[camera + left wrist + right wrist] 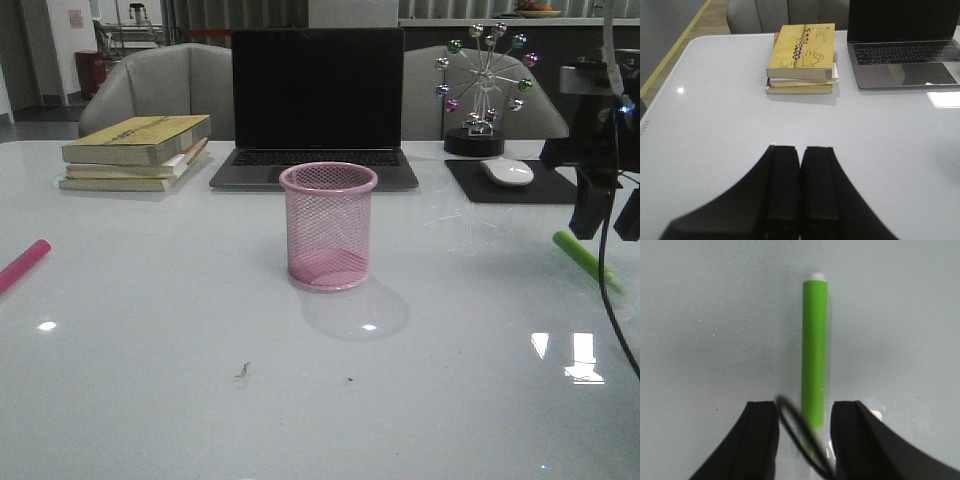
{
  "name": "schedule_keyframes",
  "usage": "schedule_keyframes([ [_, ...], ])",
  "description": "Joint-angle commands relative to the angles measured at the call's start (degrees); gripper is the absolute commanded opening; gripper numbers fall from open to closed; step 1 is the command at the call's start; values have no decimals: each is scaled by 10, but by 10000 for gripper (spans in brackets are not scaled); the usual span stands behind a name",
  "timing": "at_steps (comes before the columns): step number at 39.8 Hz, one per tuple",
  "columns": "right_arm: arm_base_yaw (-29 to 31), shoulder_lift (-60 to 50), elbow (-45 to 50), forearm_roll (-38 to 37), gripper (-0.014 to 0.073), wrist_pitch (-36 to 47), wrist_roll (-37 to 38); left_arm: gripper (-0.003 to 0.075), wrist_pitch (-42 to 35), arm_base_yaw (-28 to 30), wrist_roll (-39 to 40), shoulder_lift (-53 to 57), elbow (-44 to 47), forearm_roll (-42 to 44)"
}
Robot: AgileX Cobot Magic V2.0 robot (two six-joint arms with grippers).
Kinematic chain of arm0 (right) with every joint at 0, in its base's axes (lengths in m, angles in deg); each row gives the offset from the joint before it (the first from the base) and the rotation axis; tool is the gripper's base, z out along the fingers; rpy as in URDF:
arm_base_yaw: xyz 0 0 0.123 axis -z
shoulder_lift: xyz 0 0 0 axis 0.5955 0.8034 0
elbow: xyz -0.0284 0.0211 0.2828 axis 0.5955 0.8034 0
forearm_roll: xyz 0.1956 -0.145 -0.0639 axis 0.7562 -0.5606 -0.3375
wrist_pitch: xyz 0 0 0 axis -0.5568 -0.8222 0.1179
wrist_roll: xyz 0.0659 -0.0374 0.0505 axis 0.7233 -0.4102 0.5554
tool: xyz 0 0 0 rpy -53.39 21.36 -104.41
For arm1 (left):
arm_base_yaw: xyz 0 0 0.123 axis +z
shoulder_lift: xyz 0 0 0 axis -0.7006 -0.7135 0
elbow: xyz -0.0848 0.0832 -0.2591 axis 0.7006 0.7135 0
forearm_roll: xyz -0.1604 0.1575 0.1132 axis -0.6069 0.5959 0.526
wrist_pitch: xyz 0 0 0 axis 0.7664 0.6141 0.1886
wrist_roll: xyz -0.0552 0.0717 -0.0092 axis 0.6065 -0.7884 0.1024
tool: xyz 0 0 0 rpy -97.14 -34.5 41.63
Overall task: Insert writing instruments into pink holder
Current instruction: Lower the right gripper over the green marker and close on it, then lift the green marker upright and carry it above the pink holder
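Glossy white tabletop (180,330) fills the scene, with a laptop (315,105), a stack of books (135,150) and a mouse (507,171) along the far edge. Centred on it stands the holder (328,225), upright and empty as far as the mesh shows.

The green marker (814,360) lies flat near the right edge, well apart from the holder. The right hand (610,215) hovers over it with fingers apart, the barrel lined up in the gap. The pink marker (22,265) lies at the far left edge; the left hand (800,192) has its fingers pressed together on nothing.

Both markers look light, rigid and smooth-skinned, so likely to slip or roll on this slick surface. A grip across the mid-barrel should balance best. The mesh holder seems light too and could tip if a marker strikes its rim.
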Motion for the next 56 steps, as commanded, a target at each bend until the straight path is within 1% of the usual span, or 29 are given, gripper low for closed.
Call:
schedule_keyframes([
  [1, 0, -19, -21, 2, 388, 28, -7, 92, -46, 0, 2, 3, -18, -5],
  [7, 0, -4, -23, -7, 388, 44, -7, 92, -46, 0, 2, 3, -18, -5],
  [19, 0, 32, -22, -21, 388, 39, -7, 92, -46, 0, 2, 3, -18, -5],
  [25, 0, 48, -22, -51, 387, 18, -7, 92, -46, 0, 2, 3, -18, -5],
  [29, 0, 62, -22, -55, 386, -7, -7, 92, -46, 0, 2, 3, -18, -5],
  [32, 0, 73, -22, -55, 361, -25, -7, 92, -46, 0, 2, 3, -18, -5],
  [38, 0, 87, -22, -54, 216, -55, -7, 92, -46, 0, 2, 3, -18, -5],
  [41, 0, 91, -22, -54, 173, -60, -7, 92, -46, 0, 2, 3, -18, -5],
  [49, 0, 94, -25, -34, 165, -48, -7, 92, -46, 0, 2, 3, -18, -5],
  [56, -8, 82, -58, -16, 165, -36, -7, 92, -46, 0, 2, 3, -18, -5],
])
